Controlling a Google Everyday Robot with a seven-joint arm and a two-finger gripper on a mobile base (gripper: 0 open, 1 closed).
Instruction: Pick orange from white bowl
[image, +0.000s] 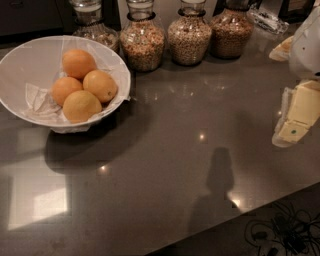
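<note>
Starting at the left, you have the white bowl (22, 65) on the dark counter (200, 150), with the orange (78, 63) at its back, behind three paler or smaller fruits (81, 106). Glass jars (142, 42) stand in a row just right of the bowl. Your gripper (292, 127) hangs at the right edge, well apart from the bowl; it is spread wide open. The orange lies far to its left and somewhat further back, so the coming move looks like a long leftward reach.
</note>
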